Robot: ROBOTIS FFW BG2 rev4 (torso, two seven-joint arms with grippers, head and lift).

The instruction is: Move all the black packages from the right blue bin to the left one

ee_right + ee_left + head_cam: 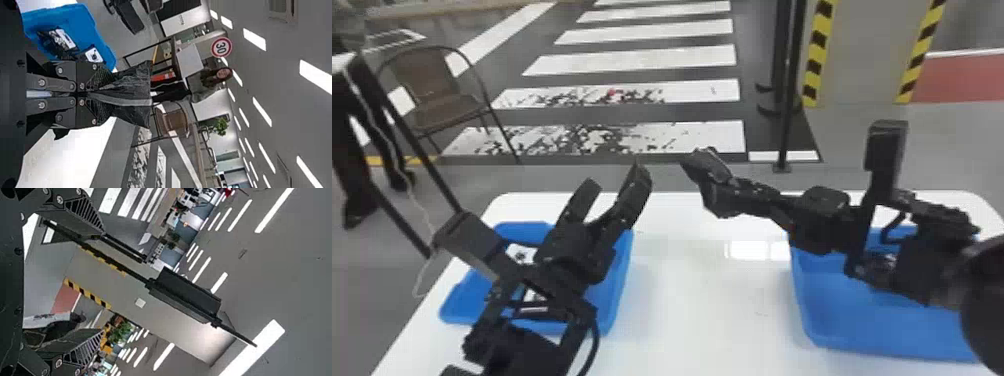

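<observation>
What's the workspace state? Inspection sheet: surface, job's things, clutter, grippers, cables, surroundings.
Surface: white table, light reflecting off it.
Job's things: left bin holds black packages with white labels; right bin partly hidden by right arm, contents can't be confirmed.
Clutter: nothing seen.
Grippers: left gripper, fingers apart; right gripper, fingers closed on a black package.
Cables: black cable loops at left arm.
Surroundings: chair and post beyond the table.

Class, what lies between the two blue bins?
In the head view, white tabletop, and above it the right gripper, holding a black package.
</observation>
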